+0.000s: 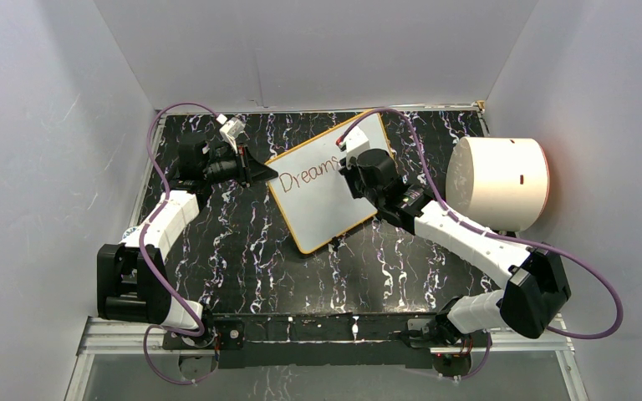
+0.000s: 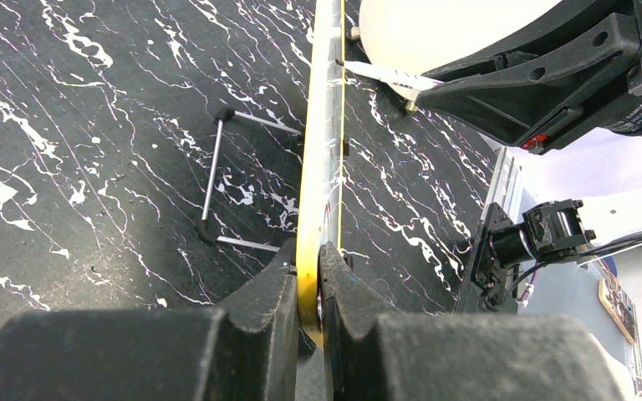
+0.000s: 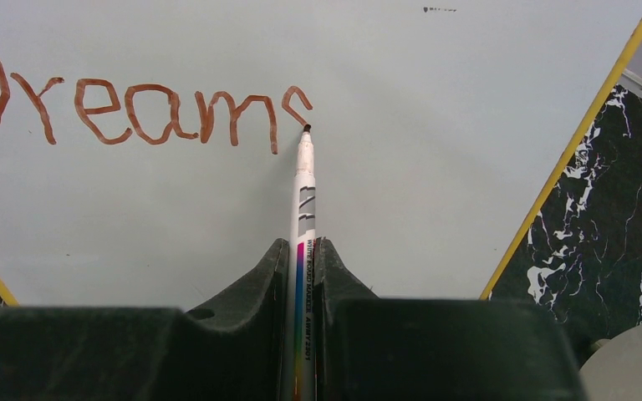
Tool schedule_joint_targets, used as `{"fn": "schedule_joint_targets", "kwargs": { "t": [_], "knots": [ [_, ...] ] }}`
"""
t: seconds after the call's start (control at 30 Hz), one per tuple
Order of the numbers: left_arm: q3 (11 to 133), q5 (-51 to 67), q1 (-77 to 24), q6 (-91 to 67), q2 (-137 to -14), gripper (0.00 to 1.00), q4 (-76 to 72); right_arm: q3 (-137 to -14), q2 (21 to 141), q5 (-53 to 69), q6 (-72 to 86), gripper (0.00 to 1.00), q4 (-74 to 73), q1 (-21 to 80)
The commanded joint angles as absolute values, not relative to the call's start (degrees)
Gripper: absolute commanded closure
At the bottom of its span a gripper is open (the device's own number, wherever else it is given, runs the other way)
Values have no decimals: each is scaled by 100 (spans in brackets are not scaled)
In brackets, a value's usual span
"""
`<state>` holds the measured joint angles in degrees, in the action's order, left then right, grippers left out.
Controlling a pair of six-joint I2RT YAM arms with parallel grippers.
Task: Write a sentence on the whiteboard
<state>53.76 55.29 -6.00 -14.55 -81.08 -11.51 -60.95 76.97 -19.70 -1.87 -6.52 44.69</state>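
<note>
The whiteboard (image 1: 322, 209) sits on the black marbled table (image 1: 242, 242), towards the middle and far side. It is turned askew, so one corner points far right and another near left. Its thin orange-yellow rim runs all round. It does not lie flat but is propped up. The word "Dreams" (image 1: 309, 171) runs across its far part in brownish-red. In the right wrist view the last letter (image 3: 297, 100) is only a short hooked stroke after "Dream".

A white whiteboard marker (image 3: 303, 192) with a rainbow stripe on its barrel has its dark tip at the end of that stroke, touching the board surface (image 3: 426, 125). The right gripper (image 3: 301, 259) is clenched around the marker's barrel, with a finger pressed on each side. In the top view the right gripper (image 1: 353, 163) is over the far right part of the board.

The left gripper (image 2: 309, 284) is clamped on the board's yellow rim (image 2: 318, 167), which the left wrist camera sees edge-on between the two black fingers. In the top view this gripper (image 1: 259, 171) meets the board's left edge. A U-shaped metal wire bracket (image 2: 213, 180) with black ends lies on the table just beside the rim.

A large white cylinder (image 1: 497, 182) stands to the right of the board, near the right wall. Purple cables (image 1: 167, 117) loop along both arms.
</note>
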Motion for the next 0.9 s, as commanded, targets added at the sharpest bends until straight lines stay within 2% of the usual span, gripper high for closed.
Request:
{"fn": "schedule_joint_targets", "kwargs": {
  "t": [0.0,0.87],
  "knots": [
    [5273,5092,-737,-1037,-8341,100,-545,-6034,7564,-2079,-196,100,-688,4449],
    [5267,5063,-770,-1020,-8380,100,-519,-6096,7531,-1451,-62,100,-325,4447]
  ]
}}
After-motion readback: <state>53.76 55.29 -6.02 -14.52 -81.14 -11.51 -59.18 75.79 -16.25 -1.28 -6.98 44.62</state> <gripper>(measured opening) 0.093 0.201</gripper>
